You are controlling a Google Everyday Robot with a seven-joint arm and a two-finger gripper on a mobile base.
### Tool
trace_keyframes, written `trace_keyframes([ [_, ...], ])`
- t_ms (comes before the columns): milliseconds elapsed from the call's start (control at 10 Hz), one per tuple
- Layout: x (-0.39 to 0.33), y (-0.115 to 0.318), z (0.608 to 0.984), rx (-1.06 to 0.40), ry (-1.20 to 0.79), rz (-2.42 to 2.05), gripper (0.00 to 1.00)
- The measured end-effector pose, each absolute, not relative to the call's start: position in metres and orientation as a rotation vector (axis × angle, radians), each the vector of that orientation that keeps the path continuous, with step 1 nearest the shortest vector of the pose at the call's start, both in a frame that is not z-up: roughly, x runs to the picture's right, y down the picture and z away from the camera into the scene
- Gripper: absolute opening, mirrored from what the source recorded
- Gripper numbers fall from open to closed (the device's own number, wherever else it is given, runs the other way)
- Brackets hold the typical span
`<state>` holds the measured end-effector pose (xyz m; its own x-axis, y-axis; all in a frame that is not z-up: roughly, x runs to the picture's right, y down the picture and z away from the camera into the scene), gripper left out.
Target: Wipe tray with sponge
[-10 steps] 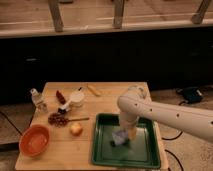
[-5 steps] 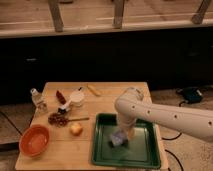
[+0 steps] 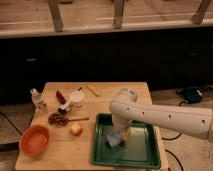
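Note:
The dark-green tray [image 3: 135,152] lies at the front right of the wooden table. The blue-grey sponge [image 3: 114,140] is held over the tray's floor, left of its middle. My white arm reaches in from the right and bends down over the tray. My gripper [image 3: 119,135] points down and holds the sponge. The gripper hides part of the sponge.
An orange bowl [image 3: 35,140] sits at the front left. A white cup [image 3: 77,97], a small bottle [image 3: 36,99], a red item [image 3: 60,96], a yellow item [image 3: 94,90], a dark cluster [image 3: 58,119] and a small round fruit [image 3: 76,129] lie left of the tray.
The gripper and sponge have moved a little to the left and toward the front over the tray floor. The other things have not moved.

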<state>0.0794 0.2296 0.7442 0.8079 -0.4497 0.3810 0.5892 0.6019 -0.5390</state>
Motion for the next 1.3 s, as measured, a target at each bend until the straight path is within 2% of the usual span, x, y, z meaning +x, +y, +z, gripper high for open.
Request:
trace_keyframes([
  [900, 0.117, 0.246, 0.764, -0.749, -0.201, -0.521, 0.05],
  [1300, 0.132, 0.212, 0.771, -0.707, -0.161, -0.486, 0.05],
])
